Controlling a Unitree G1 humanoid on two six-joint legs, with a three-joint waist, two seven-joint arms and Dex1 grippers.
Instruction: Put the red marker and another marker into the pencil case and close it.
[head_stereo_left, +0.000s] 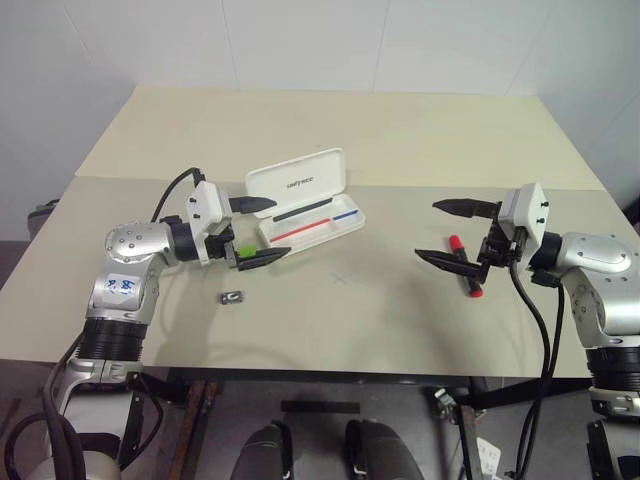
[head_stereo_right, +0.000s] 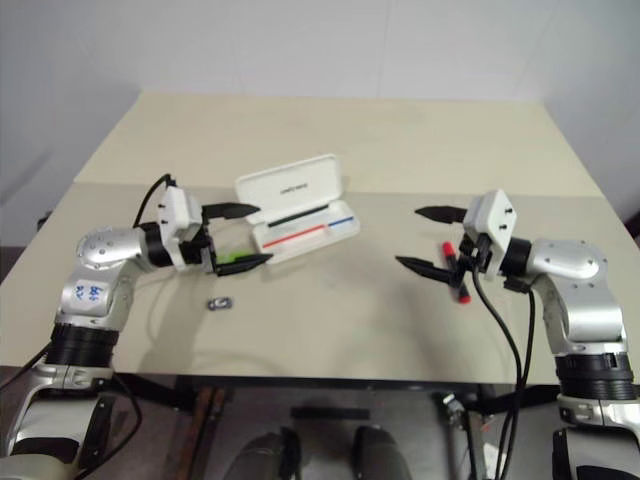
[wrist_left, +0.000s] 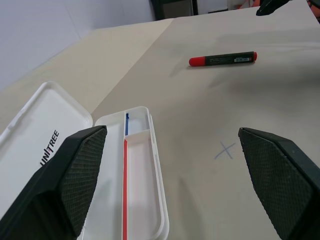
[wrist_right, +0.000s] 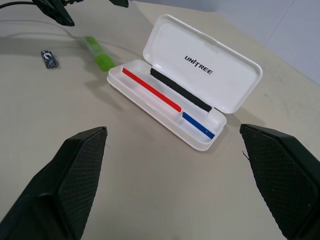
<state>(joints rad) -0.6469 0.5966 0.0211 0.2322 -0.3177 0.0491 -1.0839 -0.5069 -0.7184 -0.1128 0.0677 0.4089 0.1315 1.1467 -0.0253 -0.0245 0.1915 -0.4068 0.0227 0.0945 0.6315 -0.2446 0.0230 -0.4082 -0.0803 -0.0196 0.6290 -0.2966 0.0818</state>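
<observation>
The white pencil case (head_stereo_left: 318, 228) lies open left of the table's middle, its lid (head_stereo_left: 297, 182) tilted up behind a tray with red and blue lines. Left of the tray lies a light green highlighter (wrist_right: 97, 52), under my left gripper (head_stereo_left: 258, 232). That gripper hovers open and empty, pointing right toward the case. The red marker (wrist_left: 222, 59), dark-bodied with red ends, lies on the right side of the table. My right gripper (head_stereo_left: 452, 235) hangs open and empty above it, pointing left, and partly hides it in the eye views.
A small dark metal clip (head_stereo_left: 232, 297) lies nearer the front edge, below the left gripper. A faint pen cross (wrist_left: 225, 149) marks the table (head_stereo_left: 380, 320) between case and marker. A seam crosses the tabletop behind the case.
</observation>
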